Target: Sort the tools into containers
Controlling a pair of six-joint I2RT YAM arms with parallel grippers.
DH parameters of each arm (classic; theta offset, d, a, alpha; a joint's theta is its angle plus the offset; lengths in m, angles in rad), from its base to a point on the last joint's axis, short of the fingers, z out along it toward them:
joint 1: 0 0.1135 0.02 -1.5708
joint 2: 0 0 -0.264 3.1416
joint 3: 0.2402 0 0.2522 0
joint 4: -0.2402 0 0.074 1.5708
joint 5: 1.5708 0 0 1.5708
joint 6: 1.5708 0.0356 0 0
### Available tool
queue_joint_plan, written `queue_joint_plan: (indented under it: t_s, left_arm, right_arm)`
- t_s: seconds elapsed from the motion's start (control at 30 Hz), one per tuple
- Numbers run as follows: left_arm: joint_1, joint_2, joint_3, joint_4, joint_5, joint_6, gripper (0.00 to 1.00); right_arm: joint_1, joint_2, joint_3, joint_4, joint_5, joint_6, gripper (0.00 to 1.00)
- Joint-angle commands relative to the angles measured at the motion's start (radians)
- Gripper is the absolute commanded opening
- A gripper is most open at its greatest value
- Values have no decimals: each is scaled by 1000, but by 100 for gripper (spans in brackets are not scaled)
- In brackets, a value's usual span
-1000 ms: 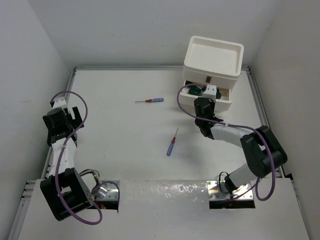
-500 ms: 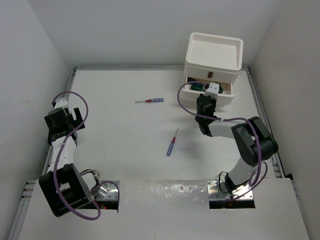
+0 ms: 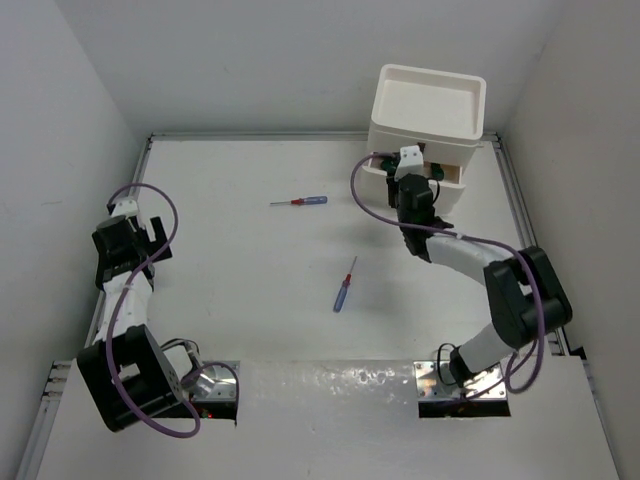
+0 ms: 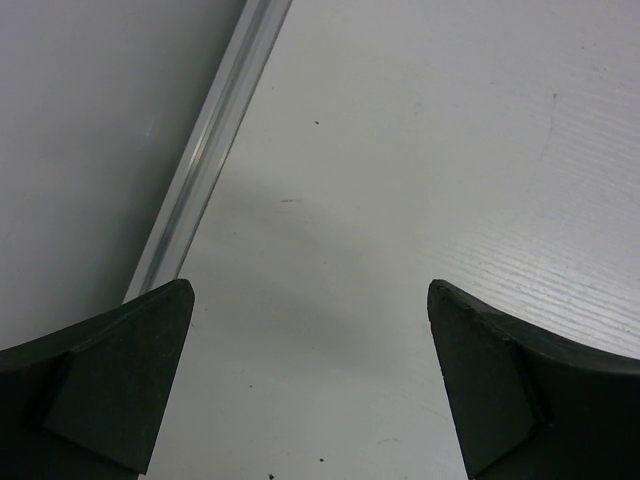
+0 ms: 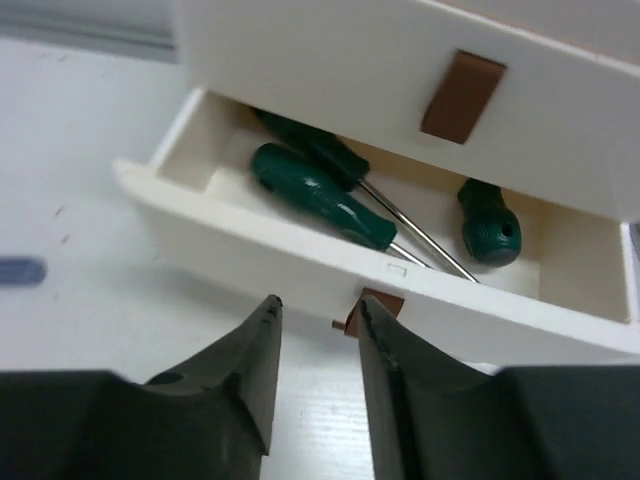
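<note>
The desk [image 3: 250, 260] carries the white drawer stack [image 3: 378, 112] at its far right corner. The right tool [image 5: 318, 320] sits just before the stack's open drawer [image 5: 290, 262]. Its jaws stand a narrow gap apart and grasp nothing. The left tool [image 4: 308, 290] hangs released and empty, jaws wide, over bare desk by the left rail, well apart from the work.

The step in hand looks like working this drawer by its front, most likely sliding it home. The brown tab [image 5: 378, 302] lies at the tip of the right-hand finger, not between the two. For a push, the fingertips should meet the front wall squarely near its middle and travel straight along the drawer's run. An off-centre shove could skew it or shift the whole stack. For a pull, the tool must first centre on the tab.

Inside the drawer lie three green-handled screwdrivers: a long one [image 5: 320, 208], a second long one [image 5: 318, 150] behind it, and a stubby one [image 5: 490, 228] at the right. The drawer above [image 5: 330, 60] is shut.

Two thin blue-and-red screwdrivers remain unsorted on the desk, one [image 3: 300, 201] mid-desk, the other [image 3: 344, 285] nearer the arms.
</note>
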Motion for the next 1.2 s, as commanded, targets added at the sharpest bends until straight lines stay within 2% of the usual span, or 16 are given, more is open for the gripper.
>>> queue_joint_plan:
  t_s: [0.0,0.07,0.1,0.2,0.23,0.27,0.33,0.47,0.67,0.73,0.83,0.87,0.93,0.97,1.07,1.17]
  left_arm:
    - [9,-3,55,-26,88,34,100]
    - [-9,-1,124,-98,243,91,100]
    - [-38,9,162,-135,253,103,100]
    - [-257,64,346,-277,111,154,100]
    - [-310,77,421,-310,92,160,100]
    - [-382,103,457,-328,95,160,100]
    - [-421,134,555,-362,147,134,100]
    - [-517,242,669,-391,133,76,100]
    - [-638,353,687,-373,84,77,100]
    - [-664,390,689,-364,47,77,100]
    - [-688,433,703,-348,44,79,100]
    - [-692,442,719,-348,53,77,100]
    - [-707,465,739,-350,69,73,100]
    - [-714,473,761,-350,73,71,100]
    - [-743,491,792,-347,79,66,100]
    - [-775,502,818,-351,110,57,100]
  right_arm:
    - [-2,-179,54,-223,-247,-113,38]
    - [-11,-278,81,-338,-226,-115,43]
    - [-24,-303,104,-374,-218,-106,46]
    - [-157,-287,315,-631,-333,24,54]
    - [-195,-256,459,-779,-356,70,58]
    - [-221,-219,529,-840,-355,86,61]
    - [-300,-101,720,-962,-298,141,70]
    - [-421,90,963,-1050,-252,216,77]
    - [-461,382,1256,-1095,-192,216,77]
    - [-472,457,1306,-1093,-204,216,72]
    - [-487,477,1245,-1055,-249,233,59]
    - [-487,468,1214,-1019,-251,236,47]
    - [-487,421,1091,-969,-264,235,36]
    - [-487,402,1007,-922,-273,229,22]
    - [-487,332,875,-874,-324,209,4]
    - [-487,241,736,-830,-373,170,0]
